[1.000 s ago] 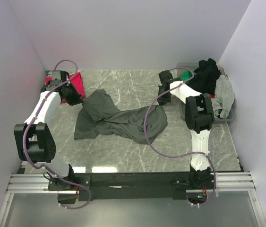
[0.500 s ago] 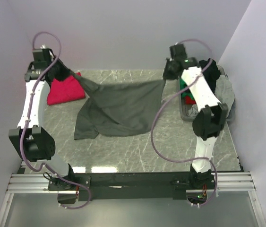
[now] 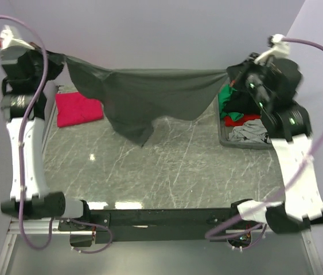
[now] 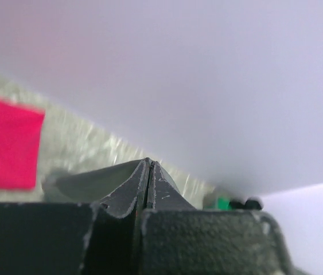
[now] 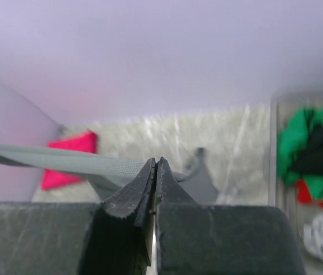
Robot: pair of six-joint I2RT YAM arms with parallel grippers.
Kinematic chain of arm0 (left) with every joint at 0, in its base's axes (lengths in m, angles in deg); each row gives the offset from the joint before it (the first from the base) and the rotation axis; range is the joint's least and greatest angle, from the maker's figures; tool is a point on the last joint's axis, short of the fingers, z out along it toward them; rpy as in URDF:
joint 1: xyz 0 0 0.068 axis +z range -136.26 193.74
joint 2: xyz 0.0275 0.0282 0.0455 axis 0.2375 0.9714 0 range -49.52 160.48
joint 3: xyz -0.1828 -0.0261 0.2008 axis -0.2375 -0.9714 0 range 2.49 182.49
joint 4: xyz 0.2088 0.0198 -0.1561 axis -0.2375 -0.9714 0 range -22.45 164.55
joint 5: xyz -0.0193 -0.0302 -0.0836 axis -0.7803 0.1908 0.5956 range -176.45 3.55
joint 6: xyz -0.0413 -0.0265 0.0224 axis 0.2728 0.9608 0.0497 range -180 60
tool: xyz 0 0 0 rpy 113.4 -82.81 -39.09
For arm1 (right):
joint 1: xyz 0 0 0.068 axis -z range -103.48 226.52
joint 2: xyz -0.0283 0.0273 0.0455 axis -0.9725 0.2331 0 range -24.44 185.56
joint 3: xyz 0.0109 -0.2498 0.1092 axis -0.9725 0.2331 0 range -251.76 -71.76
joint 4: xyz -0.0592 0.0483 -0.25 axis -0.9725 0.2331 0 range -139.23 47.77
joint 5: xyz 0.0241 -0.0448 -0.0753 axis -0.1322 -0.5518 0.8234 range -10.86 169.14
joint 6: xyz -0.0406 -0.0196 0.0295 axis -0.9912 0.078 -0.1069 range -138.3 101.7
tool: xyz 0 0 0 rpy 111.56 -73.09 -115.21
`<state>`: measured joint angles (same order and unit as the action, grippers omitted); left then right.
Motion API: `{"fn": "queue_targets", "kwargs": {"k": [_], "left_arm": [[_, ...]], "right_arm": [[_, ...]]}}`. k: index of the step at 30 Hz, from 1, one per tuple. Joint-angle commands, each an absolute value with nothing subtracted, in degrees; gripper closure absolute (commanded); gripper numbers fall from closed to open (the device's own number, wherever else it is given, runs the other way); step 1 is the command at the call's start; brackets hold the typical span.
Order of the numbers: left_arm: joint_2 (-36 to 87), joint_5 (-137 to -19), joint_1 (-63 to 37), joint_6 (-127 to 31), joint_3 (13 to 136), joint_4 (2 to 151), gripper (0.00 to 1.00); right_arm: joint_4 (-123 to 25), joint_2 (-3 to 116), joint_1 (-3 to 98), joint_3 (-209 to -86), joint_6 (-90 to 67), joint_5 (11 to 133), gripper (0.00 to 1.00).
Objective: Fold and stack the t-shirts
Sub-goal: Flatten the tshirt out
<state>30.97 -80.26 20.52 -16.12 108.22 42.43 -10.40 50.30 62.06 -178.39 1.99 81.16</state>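
1. Grip state: the left pincer (image 3: 56, 57) and the right pincer (image 3: 230, 74) are raised high and well apart. Each has its fingers pressed together on an edge of the charcoal-grey t-shirt (image 3: 150, 91). Both wrist views show no gap between the fingers.
2. Location of the work: the shirt hangs in the air between the two arms, above the surface (image 3: 178, 166). Its top edge is almost taut. The body droops to a point left of centre. It cannot be told whether that tip touches the surface.
3. Step in hand, as judged: spread the shirt in the air, then lay it flat for folding.
4. Level the pincers. The drape looks uneven, with more cloth gathered toward the left, so equalise height and tension before descending.
5. Lower both arms together at the same rate. Draw them toward the near edge so that the hanging tip lands first and the cloth unrolls flat behind it.
6. Aim for the bare middle of the surface. Stay apart from the folded magenta-red t-shirt (image 3: 78, 107) at the left and from the clear tub (image 3: 225, 134) at the right, which holds the heaped t-shirts (image 3: 247, 130).
7. Release only once the cloth lies flat; an early release is likely to leave creases.
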Motion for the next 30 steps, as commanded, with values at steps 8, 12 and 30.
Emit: {"fn": "queue_targets", "kwargs": {"k": [8,12,30], "left_arm": [[15.79,-91.38,20.95,-20.19,111.39,52.04,1.00],[17.44,-85.94,20.86,-15.27,105.16,58.79,1.00],[32.13,-76.08,17.87,-15.44,112.78,56.09,1.00]], "right_arm": [[-20.05,40.41,58.59,-177.22,-2.13,86.96,1.00],[-19.34,44.28,58.59,-177.76,-1.87,88.11,1.00],[-16.10,59.41,58.59,-182.76,-1.69,85.30,1.00]]}}
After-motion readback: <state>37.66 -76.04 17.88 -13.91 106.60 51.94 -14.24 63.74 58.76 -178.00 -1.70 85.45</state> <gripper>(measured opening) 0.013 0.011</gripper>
